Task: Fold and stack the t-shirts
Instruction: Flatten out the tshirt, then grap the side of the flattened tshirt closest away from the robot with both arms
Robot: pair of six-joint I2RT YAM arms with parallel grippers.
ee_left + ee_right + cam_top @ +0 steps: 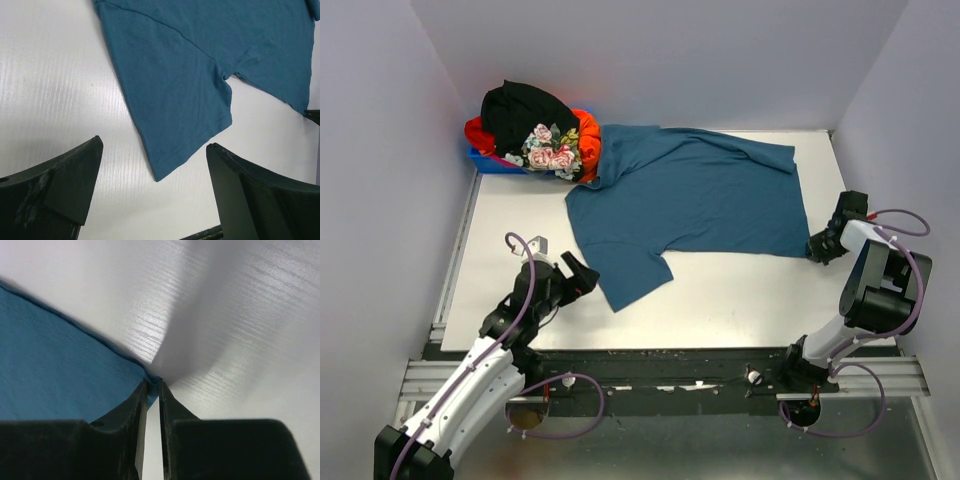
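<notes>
Shows a white table (720,300) with the teal t-shirt (690,195) spread mostly flat across its far half, collar end toward the rear left, hem toward the right. Finds the other t-shirts (535,130), black, orange-red and flowered, heaped in a blue bin (485,160) at the far left corner, seemingly touching the teal collar end. Sees nothing folded or stacked, so judges the task barely begun.

Places the left gripper (582,277) just short of the near sleeve (190,125), with fingers spread wide and holding nothing. Places the right gripper (153,385) low on the table at the near right hem corner (150,376), with fingers drawn almost together on that corner and only a sliver of cloth caught at the tips.

Expects trouble mainly from that shallow bite: could slip off on lifting and drop the corner back in a crease. Could also drag the whole shirt instead of folding it, with nothing pinning the far end. Could tug the heap out of the bin through the touching collar. Could close the left fingers on bare table and miss the sleeve.
</notes>
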